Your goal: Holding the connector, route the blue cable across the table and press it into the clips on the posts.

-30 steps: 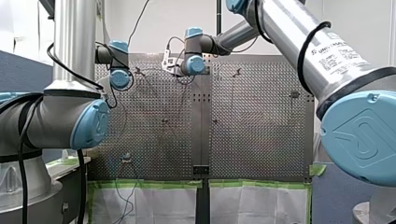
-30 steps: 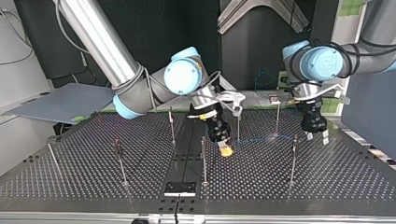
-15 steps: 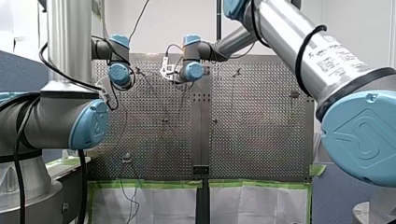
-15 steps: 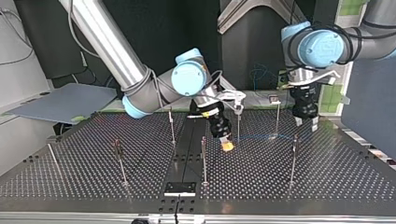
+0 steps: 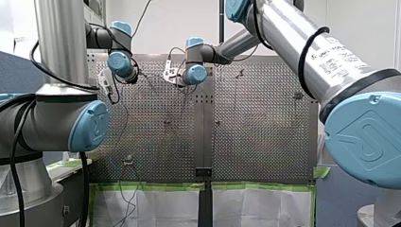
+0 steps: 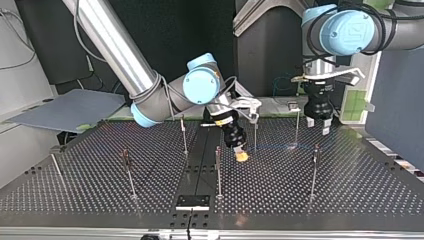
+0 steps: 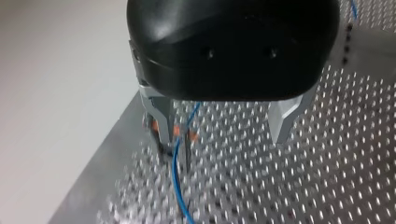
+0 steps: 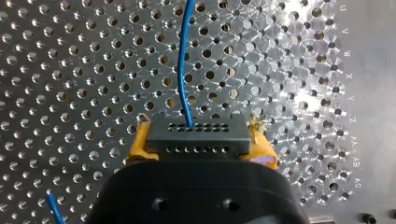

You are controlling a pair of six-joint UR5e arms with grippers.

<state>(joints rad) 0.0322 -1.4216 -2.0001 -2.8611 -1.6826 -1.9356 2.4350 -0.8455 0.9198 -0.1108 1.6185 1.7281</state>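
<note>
In the right wrist view my right gripper (image 8: pixel 200 142) has its yellow pads (image 8: pixel 139 142) shut on the black connector (image 8: pixel 196 133). The blue cable (image 8: pixel 183 65) leaves the connector and runs ahead over the perforated table. In the top view this gripper (image 6: pixel 241 156) hangs low by the middle posts (image 6: pixel 255 134), and the cable (image 6: pixel 272 148) shows as a faint blue line toward a post (image 6: pixel 297 127). My left gripper (image 6: pixel 318 126) hovers open above the table's far edge, holding nothing. In its wrist view (image 7: pixel 220 142) the cable (image 7: pixel 178 179) passes beside one metal finger (image 7: pixel 156 123) by a clip post.
Several thin posts stand about the table, among them ones at the top view's left (image 6: pixel 129 172) and right (image 6: pixel 314 170). A black plate (image 6: pixel 192 201) sits at the near edge. A grey board (image 6: pixel 70 107) lies off the table's left. Green tape (image 5: pixel 146 187) edges the table in the front view.
My left arm has risen and drawn back toward the table's far edge, its gripper staying open. My right gripper stayed in place, still shut on the connector.
</note>
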